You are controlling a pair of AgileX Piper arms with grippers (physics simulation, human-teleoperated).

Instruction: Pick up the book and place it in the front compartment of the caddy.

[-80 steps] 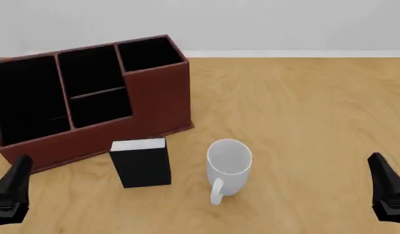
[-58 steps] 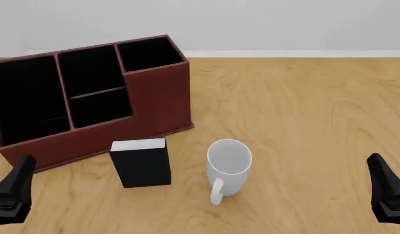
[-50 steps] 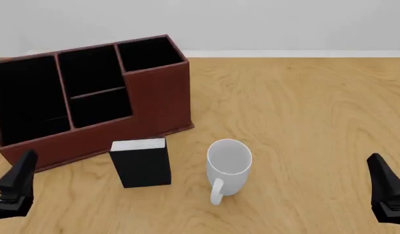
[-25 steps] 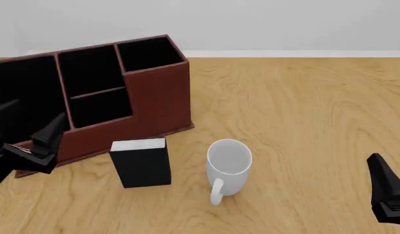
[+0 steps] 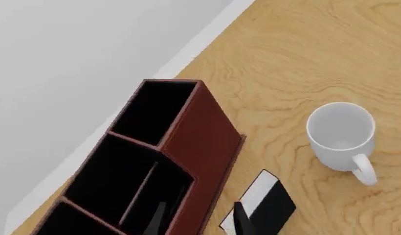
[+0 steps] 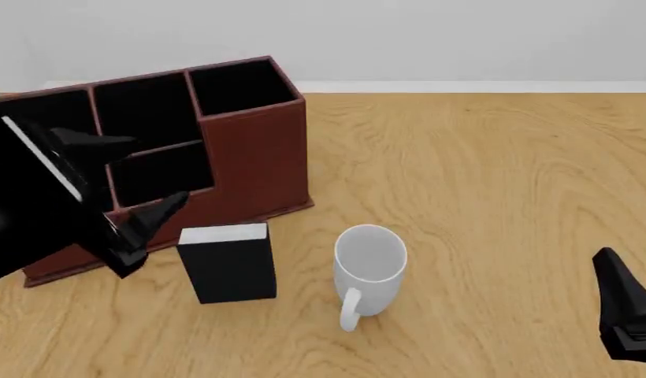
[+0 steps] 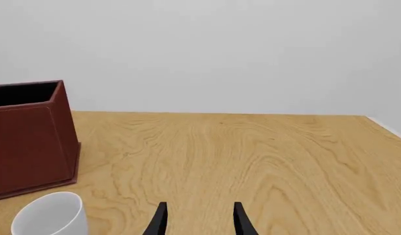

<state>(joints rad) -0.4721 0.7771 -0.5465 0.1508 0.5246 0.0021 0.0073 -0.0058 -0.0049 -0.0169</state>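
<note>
- left gripper [image 6: 128,185] hung spread wide and empty over the caddy's [image 6: 254,157] front wall, just left of the book [image 6: 228,264].
- book stood upright on the bench [image 6: 491,181], between caddy and mug [image 6: 367,268].
- right gripper [image 7: 197,220] was parted, empty, mostly cut off at the frame edge.

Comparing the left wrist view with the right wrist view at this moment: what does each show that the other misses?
Only the left wrist view shows the book, standing on the table beside the caddy's low wall, the caddy's black-lined pockets from above, and the mug's handle.

Only the right wrist view shows the right gripper, open over bare table, holding nothing.

Both share the caddy, the white mug and the grey wall behind.
</note>
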